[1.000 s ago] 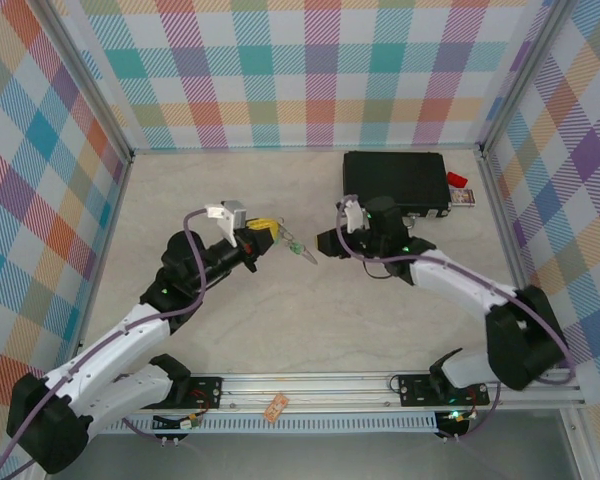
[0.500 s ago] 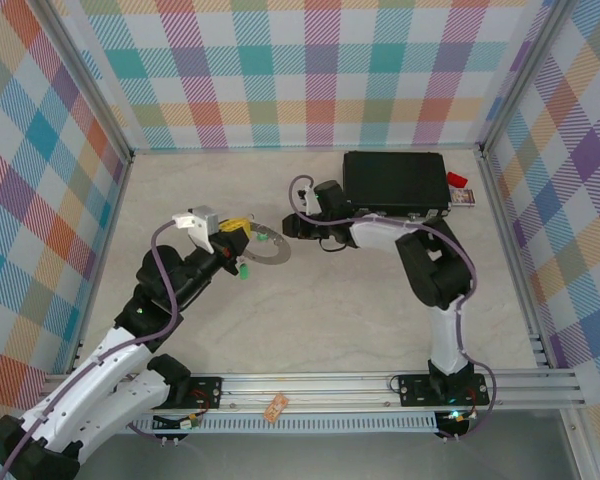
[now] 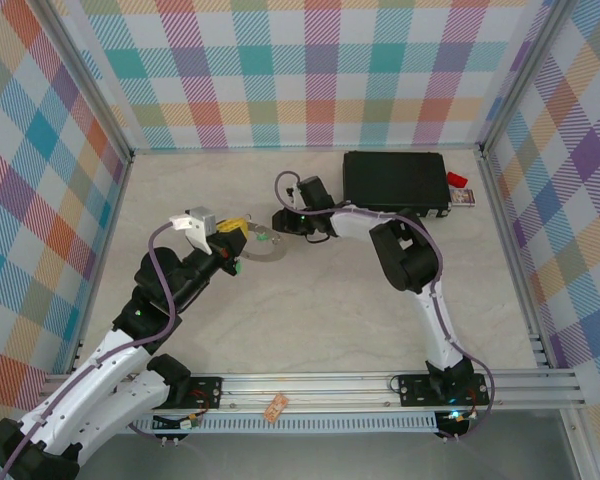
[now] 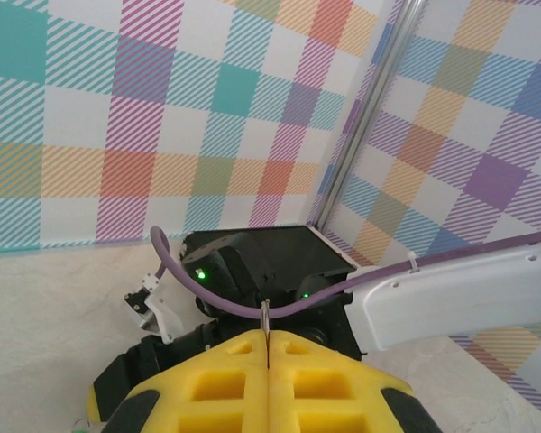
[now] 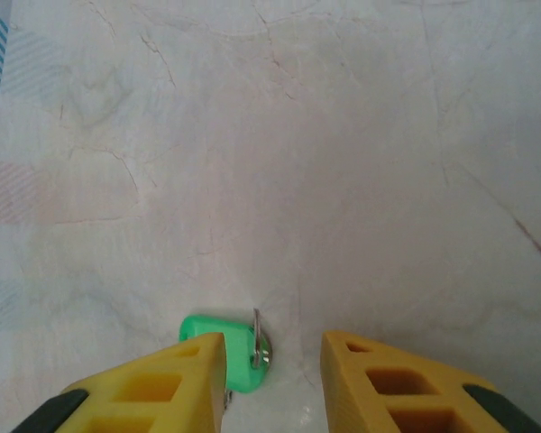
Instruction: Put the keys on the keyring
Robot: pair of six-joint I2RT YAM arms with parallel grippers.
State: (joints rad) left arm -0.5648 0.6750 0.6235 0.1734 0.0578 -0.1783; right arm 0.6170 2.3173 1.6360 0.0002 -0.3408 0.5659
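Peering past the left gripper (image 4: 266, 338), I see its yellow pads clamped on the keyring (image 3: 276, 253), only a thin metal edge showing between them. The right gripper (image 5: 272, 338) stands parted, a green key (image 5: 238, 354) half hidden behind one finger, on the pale marbled table (image 5: 343, 162), plaid walls (image 4: 117, 135) around
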